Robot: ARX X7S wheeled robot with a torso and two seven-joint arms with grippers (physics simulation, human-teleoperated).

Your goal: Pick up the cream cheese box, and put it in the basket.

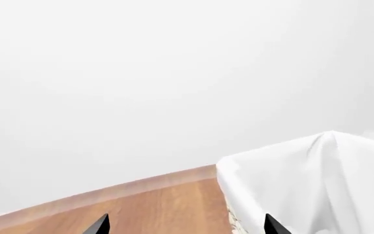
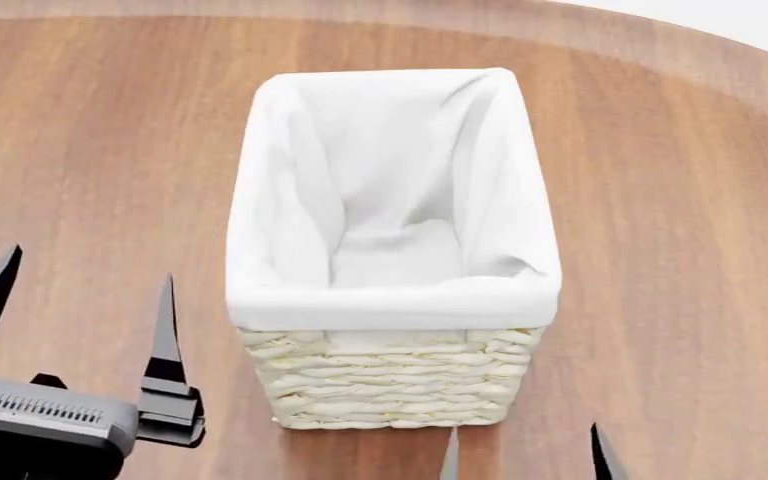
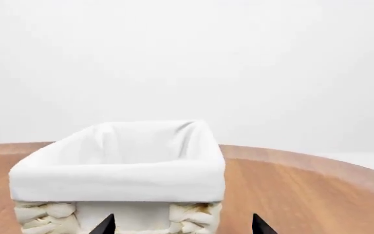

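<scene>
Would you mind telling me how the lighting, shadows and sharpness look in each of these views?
Head view: even, soft light, faint shading in the basket liner's folds, everything sharp. Left wrist view: a washed-out white backdrop, the liner nearly blending into it. Right wrist view: diffuse light with no glare, and a curved-looking table edge that may be lens distortion.

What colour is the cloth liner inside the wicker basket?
Plain white, no pattern, on the cream woven wicker basket; the white cloth liner shows best in the head view.

head looks down, both wrists level; all share the basket (image 2: 391, 300).
</scene>
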